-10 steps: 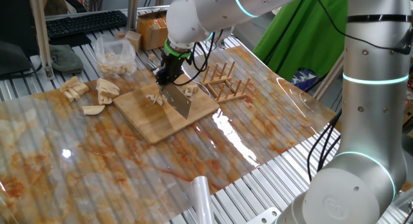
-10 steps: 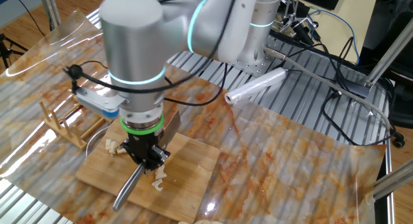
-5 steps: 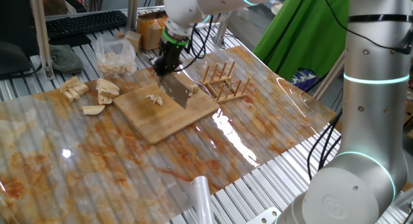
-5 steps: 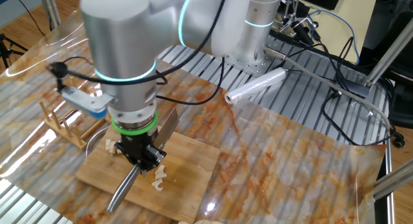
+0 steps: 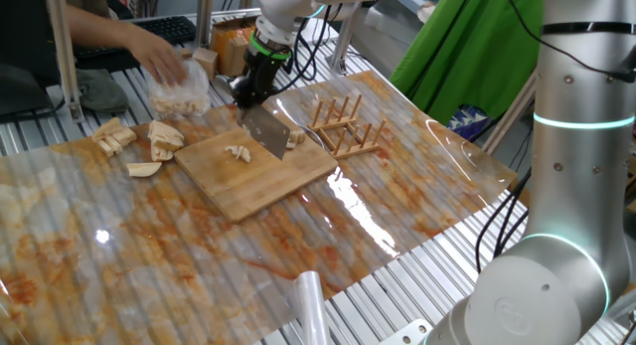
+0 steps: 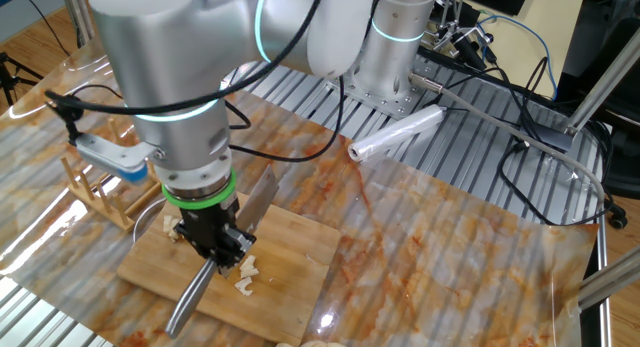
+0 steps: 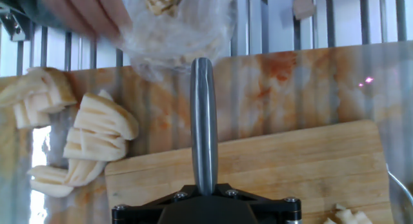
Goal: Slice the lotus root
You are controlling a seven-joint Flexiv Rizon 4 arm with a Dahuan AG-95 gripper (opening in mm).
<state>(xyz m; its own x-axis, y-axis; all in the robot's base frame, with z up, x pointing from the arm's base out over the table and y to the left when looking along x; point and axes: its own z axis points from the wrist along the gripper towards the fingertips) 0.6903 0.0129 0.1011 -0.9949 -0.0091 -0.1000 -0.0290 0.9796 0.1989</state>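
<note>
My gripper (image 5: 249,90) is shut on the handle of a steel knife (image 5: 266,134), whose blade hangs tilted just above the back edge of the wooden cutting board (image 5: 260,174). Small lotus root slices (image 5: 237,152) lie on the board in front of the blade, with a few more (image 5: 294,137) to its right. In the other fixed view the gripper (image 6: 220,249) holds the knife handle (image 6: 190,302) over the board (image 6: 300,249), near the slices (image 6: 243,275). The hand view shows the handle (image 7: 203,121) pointing away over the board (image 7: 290,159). Uncut lotus root chunks (image 7: 97,133) lie left of it.
A person's hand (image 5: 159,52) reaches onto a plastic bag of lotus root (image 5: 179,91) behind the board. Lotus root chunks (image 5: 164,138) lie on the table to the board's left. A wooden rack (image 5: 346,126) stands to its right. A plastic roll (image 5: 308,305) lies at the front edge.
The arm has lifted the knife off the slices and carried it toward the board's back edge. A person's hand has come in to the plastic bag.
</note>
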